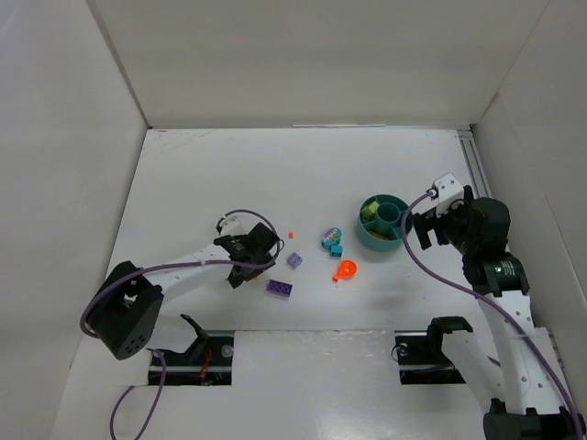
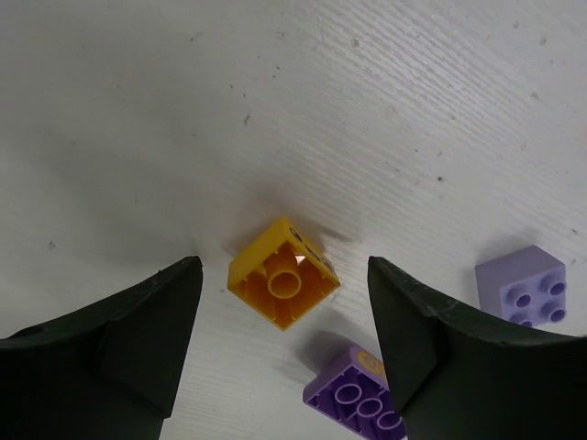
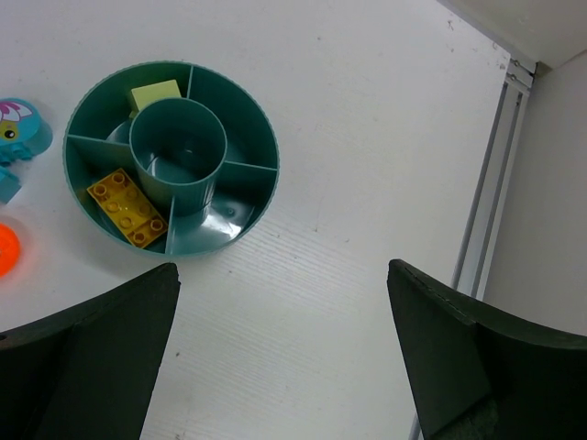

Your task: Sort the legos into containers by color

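My left hand (image 2: 284, 275), wide open and empty, flanks the yellow brick (image 2: 282, 286); I judge it rigid, light and slick, so pinch opposite flat sidewalls.

Left arm (image 1: 188, 273), right arm (image 1: 515, 323): same build, white tube links, bulky black joint housings. A thin purple cable (image 1: 244, 213) loops loosely along each. Left gripper (image 2: 284, 263), right gripper (image 3: 282, 269): matte black fingers, broad smooth wedges.
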Robot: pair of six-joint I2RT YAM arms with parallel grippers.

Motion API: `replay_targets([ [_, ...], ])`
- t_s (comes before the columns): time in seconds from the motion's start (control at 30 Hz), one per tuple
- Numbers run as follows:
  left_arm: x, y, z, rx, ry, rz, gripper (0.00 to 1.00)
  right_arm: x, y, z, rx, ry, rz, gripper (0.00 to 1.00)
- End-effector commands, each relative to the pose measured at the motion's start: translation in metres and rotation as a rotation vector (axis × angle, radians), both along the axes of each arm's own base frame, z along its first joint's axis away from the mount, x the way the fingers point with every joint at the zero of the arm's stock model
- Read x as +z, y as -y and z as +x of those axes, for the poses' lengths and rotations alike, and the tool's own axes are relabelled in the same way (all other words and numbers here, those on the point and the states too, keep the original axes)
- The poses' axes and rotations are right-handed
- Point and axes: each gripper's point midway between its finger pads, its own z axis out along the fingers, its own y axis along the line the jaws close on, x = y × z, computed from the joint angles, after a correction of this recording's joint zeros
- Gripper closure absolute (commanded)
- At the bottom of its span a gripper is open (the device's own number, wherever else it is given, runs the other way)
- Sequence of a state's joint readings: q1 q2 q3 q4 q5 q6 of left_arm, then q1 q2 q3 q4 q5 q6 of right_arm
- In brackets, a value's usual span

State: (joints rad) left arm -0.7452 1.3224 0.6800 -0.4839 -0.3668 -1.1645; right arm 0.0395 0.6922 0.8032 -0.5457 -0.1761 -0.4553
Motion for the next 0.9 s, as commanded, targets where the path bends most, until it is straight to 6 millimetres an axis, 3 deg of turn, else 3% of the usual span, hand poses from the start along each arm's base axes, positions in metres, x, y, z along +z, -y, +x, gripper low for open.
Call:
replay_targets([
  [0.0,-0.001,-0.006,0.008,0.037,0.016,0.040,0.31,0.019,0.003,0.004,-0.021,0.068,0.005,0.00],
  [0.13,-0.007,-0.004,0.014,0.035,0.021,0.040,0.40,0.021,0.005,0.003,-0.031,0.079,0.001,0.00],
  [0.37,-0.011,0.002,0.013,0.000,-0.008,0.036,0.72,0.019,0.005,0.002,-0.031,0.070,0.001,0.00],
  [0.5,0.004,0.020,0.015,-0.068,0.047,-0.003,0.78,0.019,0.005,0.002,-0.031,0.070,0.001,0.00],
  [0.7,0.020,0.029,0.015,-0.118,0.089,-0.028,0.90,0.021,0.004,0.003,-0.023,0.079,0.005,0.00],
  [0.87,0.040,0.037,0.027,-0.147,0.156,-0.057,0.92,0.024,0.002,0.002,-0.014,0.088,0.009,0.00],
])
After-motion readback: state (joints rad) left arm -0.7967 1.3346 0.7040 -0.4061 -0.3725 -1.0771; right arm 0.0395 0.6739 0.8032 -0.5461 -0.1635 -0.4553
